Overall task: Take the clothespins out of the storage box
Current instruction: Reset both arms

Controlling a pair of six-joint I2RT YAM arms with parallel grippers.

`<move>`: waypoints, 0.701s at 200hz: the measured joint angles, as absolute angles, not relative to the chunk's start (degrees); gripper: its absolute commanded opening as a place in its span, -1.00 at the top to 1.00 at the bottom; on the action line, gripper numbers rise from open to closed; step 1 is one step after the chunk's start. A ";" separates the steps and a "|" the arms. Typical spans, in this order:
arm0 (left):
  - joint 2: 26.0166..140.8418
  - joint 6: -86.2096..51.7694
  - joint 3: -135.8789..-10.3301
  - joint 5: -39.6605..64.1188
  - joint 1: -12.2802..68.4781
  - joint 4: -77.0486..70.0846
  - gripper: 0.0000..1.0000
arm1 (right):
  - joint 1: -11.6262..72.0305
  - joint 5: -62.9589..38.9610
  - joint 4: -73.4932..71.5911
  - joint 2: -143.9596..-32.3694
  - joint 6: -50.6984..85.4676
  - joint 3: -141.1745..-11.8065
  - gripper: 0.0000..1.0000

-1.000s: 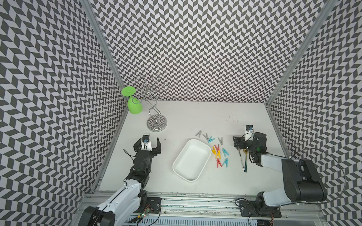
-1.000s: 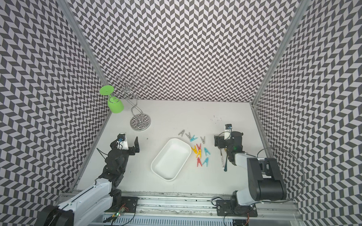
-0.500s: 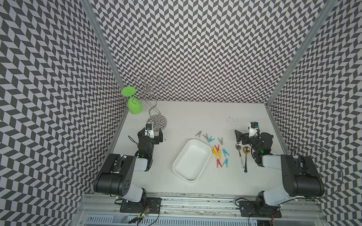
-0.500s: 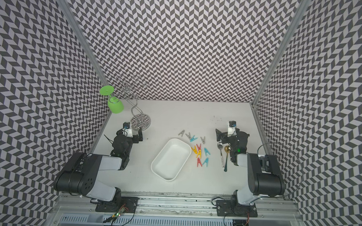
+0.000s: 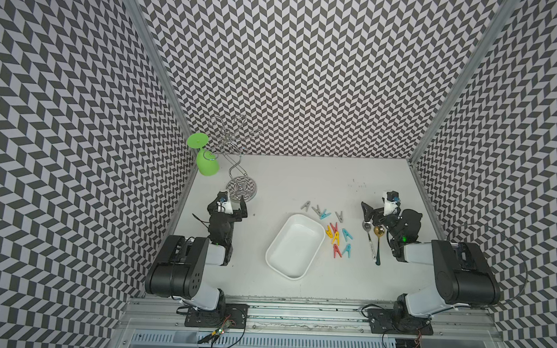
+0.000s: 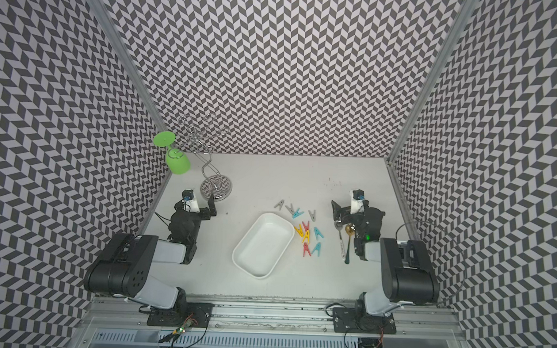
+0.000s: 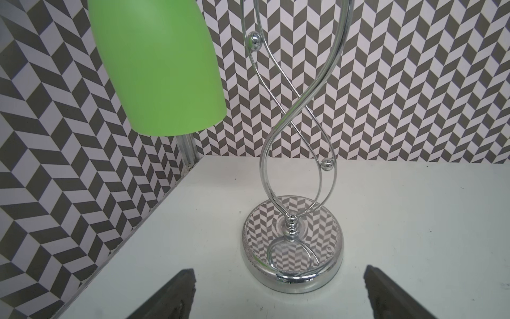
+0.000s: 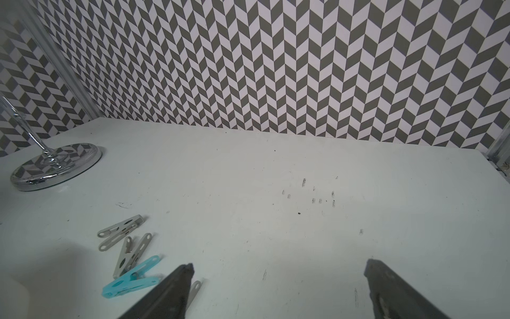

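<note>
**Storage box seen empty, pegs laid out beside it**

In both top views the storage box [image 5: 293, 250] is seen lying at a slant near the middle of the white table [image 5: 302, 178], and nothing is seen inside it. The clothespins [image 5: 336, 238] are spread on the table just beside the box, on the side of the right arm. Three grey ones and a teal one are strung out past the box's far corner. Two yellow, two red and two teal ones are clustered along its long side. No peg is touched by either gripper.

The left gripper [image 7: 278, 272] is held low over the table, well apart from the box. Its jaws are spread wide and nothing is held between them. It is pointed at the round mirrored base of a chrome wire stand [image 7: 289, 248], from which a green glass [image 7: 162, 69] is hung upside down.

The right gripper [image 8: 278, 265] is likewise spread wide, with nothing gripped. Only bare, scuffed table is seen between its fingers in the wrist view, with a few grey pegs and a teal one off to one side. In the top views it is placed at the bowl ends of two spoons [image 5: 371, 245], which are laid side by side between the pegs and the right arm.
</note>
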State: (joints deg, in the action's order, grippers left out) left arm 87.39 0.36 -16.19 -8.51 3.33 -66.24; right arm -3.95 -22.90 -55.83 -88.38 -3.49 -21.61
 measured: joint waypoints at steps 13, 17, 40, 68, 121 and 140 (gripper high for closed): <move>87.39 0.34 -16.16 -8.51 3.33 -66.59 -1.00 | -3.95 -23.42 -58.00 -87.77 -3.68 -19.79 -0.99; 87.39 0.34 -16.14 -8.51 3.33 -66.74 -1.00 | -3.95 -23.64 -58.83 -87.53 -3.70 -19.00 -0.99; 87.39 0.34 -15.81 -8.51 3.33 -67.29 -0.99 | -3.95 -24.25 -59.86 -87.26 -3.88 -17.63 -0.99; 87.44 0.34 -15.81 -8.51 3.33 -67.46 -0.99 | -3.95 -24.40 -60.88 -87.15 -4.10 -17.63 -0.99; 87.44 0.32 -15.81 -8.51 3.33 -67.66 -1.00 | -3.95 -24.47 -60.99 -87.07 -4.10 -17.63 -0.99; 87.44 0.32 -15.81 -8.51 3.33 -67.66 -0.99 | -3.95 -24.47 -60.99 -87.07 -4.10 -17.69 -0.99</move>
State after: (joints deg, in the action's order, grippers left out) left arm 87.44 0.32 -15.81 -8.51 3.33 -67.66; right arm -3.95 -24.47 -60.99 -87.07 -4.10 -17.69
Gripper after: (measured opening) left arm 0.997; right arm 0.995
